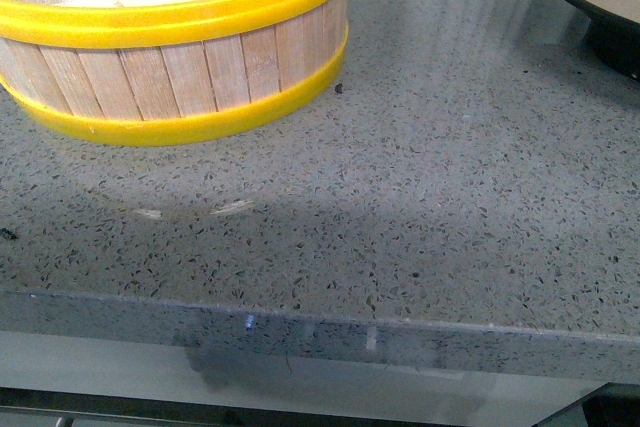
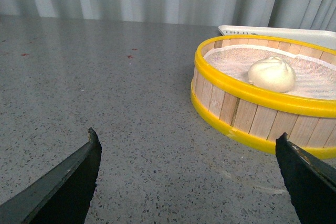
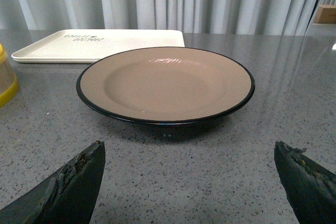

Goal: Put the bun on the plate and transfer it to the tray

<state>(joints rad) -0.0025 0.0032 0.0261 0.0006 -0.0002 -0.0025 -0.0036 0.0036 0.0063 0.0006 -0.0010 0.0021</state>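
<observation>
Grippers, 2: your left gripper (image 2: pixel 186 135) and right gripper (image 3: pixel 189 145) both stood spread wide, holding nothing. Counter (image 1: pixel 420 227): speckled grey stone, hard and faintly glossy. Steamer basket (image 2: pixel 247 116): wooden slats, yellow bands, cloth lining. It held 1 bun (image 2: pixel 271 74), pleated and smooth, likely light, soft and easily dented, so you would have pinched its lower flanks gently. Plate (image 3: pixel 165 82): tan, glossy, black-rimmed, rigid, probably slippery; its rim looked the best hold. Tray (image 3: pixel 131 40): flat, white, just behind the plate.
</observation>
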